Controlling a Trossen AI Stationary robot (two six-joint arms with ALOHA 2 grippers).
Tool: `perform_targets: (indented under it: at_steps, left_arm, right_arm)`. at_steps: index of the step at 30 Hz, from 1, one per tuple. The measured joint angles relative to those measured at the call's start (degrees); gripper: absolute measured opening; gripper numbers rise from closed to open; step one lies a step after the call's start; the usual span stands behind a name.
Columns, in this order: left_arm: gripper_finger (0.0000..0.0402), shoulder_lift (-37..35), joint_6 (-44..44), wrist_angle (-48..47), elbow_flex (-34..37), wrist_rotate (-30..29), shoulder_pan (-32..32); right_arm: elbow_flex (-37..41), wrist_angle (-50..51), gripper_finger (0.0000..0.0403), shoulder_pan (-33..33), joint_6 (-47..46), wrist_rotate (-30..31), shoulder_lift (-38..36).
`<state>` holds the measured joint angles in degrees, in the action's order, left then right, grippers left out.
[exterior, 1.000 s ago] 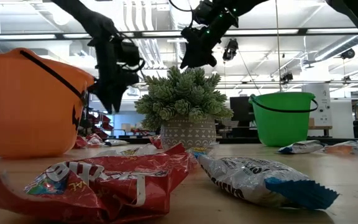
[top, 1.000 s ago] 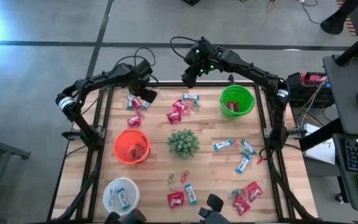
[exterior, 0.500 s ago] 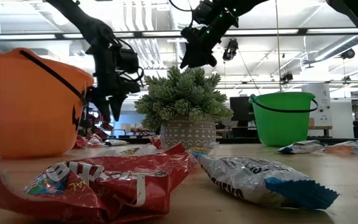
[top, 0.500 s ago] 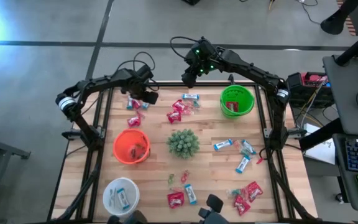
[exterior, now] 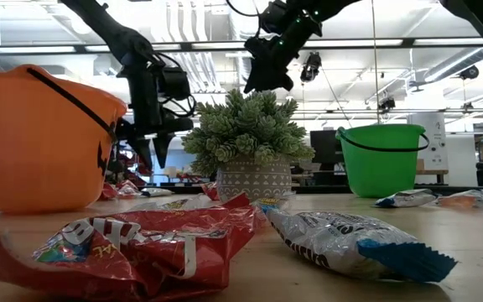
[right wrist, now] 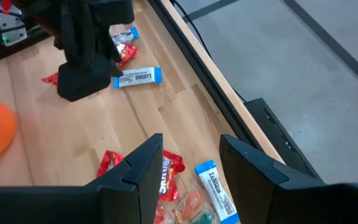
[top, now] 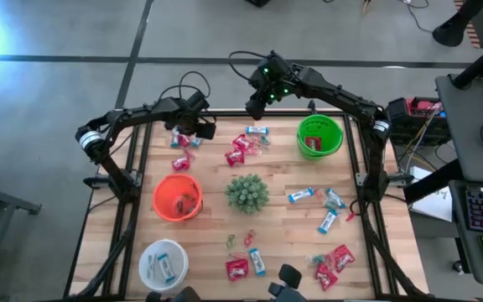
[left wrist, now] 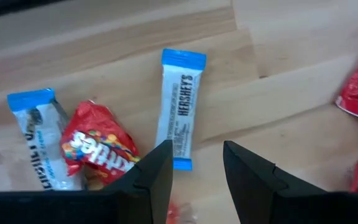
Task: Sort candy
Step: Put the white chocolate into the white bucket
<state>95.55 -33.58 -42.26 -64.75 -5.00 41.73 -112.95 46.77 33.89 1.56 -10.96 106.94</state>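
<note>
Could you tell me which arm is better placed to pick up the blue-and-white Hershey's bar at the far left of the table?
The left. Its tool hangs open low above the Hershey's bar, beside a red Skittles packet. The right tool, also open, sits higher over the candy near the table's far edge.

The high camera looked straight down on the whole table [top: 283,220] from well above, taking in both arms and the floor around. The low camera sat at table-top height, very near a red packet [exterior: 124,243], and faced level across to the plant [exterior: 246,134] and the room behind. Each wrist camera looked down past its own dark fingers, the left close to the wood, the right at a slant from higher up. The left wrist and right wrist views shared two blue-and-white bars [left wrist: 179,109] [right wrist: 138,77].
</note>
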Motion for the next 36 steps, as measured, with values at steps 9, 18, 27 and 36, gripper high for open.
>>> perform_targets:
  at_steps: [9,18,27,36]
  left_arm:
    - [0.0123,0.0,4.5,-0.2,0.0,1.6,0.0]
    - [0.0123,5.1,2.6,-1.2,0.0,4.1,-0.7]
    - [0.0123,7.5,0.2,-0.7,-0.2,-0.2,-0.9]
    - [0.0123,7.5,-2.1,-0.3,-0.2,-3.9,-0.9]
  right_arm:
    - [0.0,1.0,0.0153,0.0,1.1,0.0,0.0]
    - [0.0,1.0,0.0153,0.0,0.7,0.0,0.0]
    - [0.0,2.8,0.0153,-0.1,0.6,-0.1,0.0]
    - [0.0,2.7,0.0153,-0.1,0.6,-0.2,0.0]
